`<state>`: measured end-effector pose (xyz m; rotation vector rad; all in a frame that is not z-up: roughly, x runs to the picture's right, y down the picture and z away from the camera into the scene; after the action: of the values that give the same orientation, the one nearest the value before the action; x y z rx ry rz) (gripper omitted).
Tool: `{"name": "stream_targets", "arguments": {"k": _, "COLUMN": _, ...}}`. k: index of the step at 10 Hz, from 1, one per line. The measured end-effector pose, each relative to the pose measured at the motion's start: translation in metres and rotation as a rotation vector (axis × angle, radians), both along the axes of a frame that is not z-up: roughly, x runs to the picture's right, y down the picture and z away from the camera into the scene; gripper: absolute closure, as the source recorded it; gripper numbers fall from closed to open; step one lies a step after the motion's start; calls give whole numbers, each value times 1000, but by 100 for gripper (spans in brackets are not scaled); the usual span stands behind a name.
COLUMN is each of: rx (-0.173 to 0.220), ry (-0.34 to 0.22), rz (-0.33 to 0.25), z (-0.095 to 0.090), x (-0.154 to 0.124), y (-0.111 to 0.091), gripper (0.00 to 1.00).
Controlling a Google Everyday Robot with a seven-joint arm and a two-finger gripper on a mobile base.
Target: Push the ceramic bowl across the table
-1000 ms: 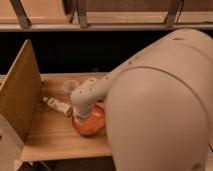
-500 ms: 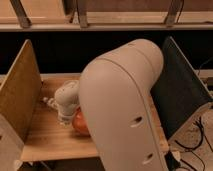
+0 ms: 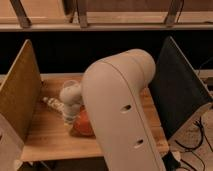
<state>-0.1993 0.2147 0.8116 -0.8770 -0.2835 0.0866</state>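
The orange-red ceramic bowl point(image 3: 81, 123) sits on the light wooden table point(image 3: 47, 142), left of the middle. Its right part is hidden behind my big white arm point(image 3: 122, 110). My gripper point(image 3: 70, 112) hangs from the white wrist and comes down at the bowl's left rim, touching it or very close to it. A translucent plastic cup point(image 3: 70, 84) stands just behind the wrist.
A small pale object point(image 3: 50, 102) lies on the table left of the gripper. An upright wooden panel point(image 3: 20, 95) closes the table's left end and a dark panel point(image 3: 180, 90) the right end. Cables point(image 3: 200, 132) lie on the floor at right.
My large arm link has swung left across the view, uncovering the right panel and hiding more of the table. The wrist and gripper stay at the bowl, which has not visibly shifted.
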Motion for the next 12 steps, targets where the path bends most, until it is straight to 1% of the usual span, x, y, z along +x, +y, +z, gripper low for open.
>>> {"name": "stream_targets", "arguments": {"k": 1, "rx": 7, "ry": 45, "rz": 5, "z": 9, "x": 24, "y": -8, "gripper": 100}}
{"name": "stream_targets", "arguments": {"k": 3, "rx": 31, "ry": 126, "rz": 12, "z": 16, "x": 62, "y": -25, "gripper": 100}}
{"name": "stream_targets", "arguments": {"k": 4, "rx": 58, "ry": 179, "rz": 17, "z": 16, "x": 86, "y": -38, "gripper": 100}}
{"name": "stream_targets", "arguments": {"k": 5, "rx": 77, "ry": 213, "rz": 22, "z": 15, "x": 102, "y": -47, "gripper": 100}}
{"name": "stream_targets", "arguments": {"k": 7, "rx": 130, "ry": 321, "rz": 47, "z": 7, "x": 150, "y": -71, "gripper": 100}}
{"name": "stream_targets", "arguments": {"k": 8, "rx": 180, "ry": 364, "rz": 73, "z": 0, "x": 168, "y": -91, "gripper": 100}}
{"name": "stream_targets", "arguments": {"k": 9, "rx": 237, "ry": 393, "rz": 89, "z": -11, "x": 178, "y": -114, "gripper": 100}}
{"name": "stream_targets", "arguments": {"k": 10, "rx": 293, "ry": 426, "rz": 107, "z": -26, "x": 186, "y": -138, "gripper": 100}}
{"name": "stream_targets", "arguments": {"k": 11, "rx": 337, "ry": 468, "rz": 124, "z": -42, "x": 196, "y": -158, "gripper": 100}}
{"name": "stream_targets", "arguments": {"k": 12, "rx": 369, "ry": 539, "rz": 148, "z": -62, "x": 214, "y": -174, "gripper": 100}}
